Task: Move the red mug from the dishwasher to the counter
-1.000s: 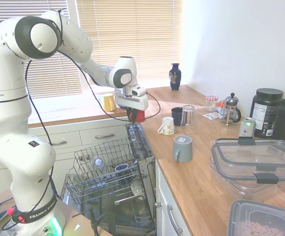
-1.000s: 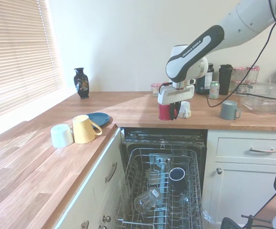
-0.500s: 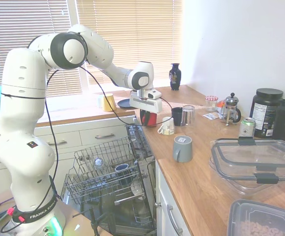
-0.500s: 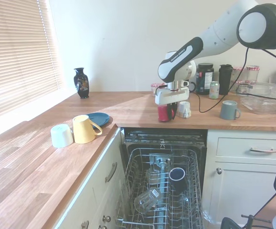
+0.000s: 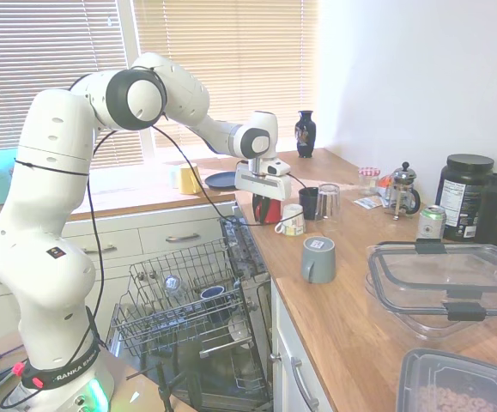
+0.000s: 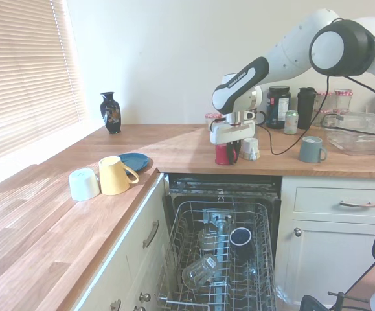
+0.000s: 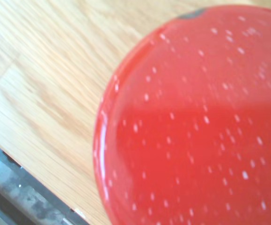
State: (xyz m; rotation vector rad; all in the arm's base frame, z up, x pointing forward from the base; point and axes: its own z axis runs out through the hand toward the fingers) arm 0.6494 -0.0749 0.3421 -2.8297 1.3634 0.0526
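Item: small glossy red cylindrical mug (image 5: 268, 209). Location: held over the long light-brown wooden counter (image 5: 360, 309), near its front edge just above the open dishwasher (image 5: 198, 313), and just beside a white printed mug (image 5: 291, 220). It appears to be at or barely above the worktop; actual contact cannot be confirmed. In the wrist view a speckled red surface of the mug (image 7: 196, 122) fills most of the picture, with wood grain beside it.

Task status: removal from the grey wire rack (image 6: 223, 259) is done, as is the carry to the counter. Setting down, release and withdrawal are judged to remain.

Gripper (image 6: 228, 148): closed on the red mug, fingers pointing down.

Arm: extended horizontally from the base across the open dishwasher, wrist turned vertical above the mug.

Also in rack: dark blue cup (image 6: 240, 238), clear glass (image 6: 199, 272).
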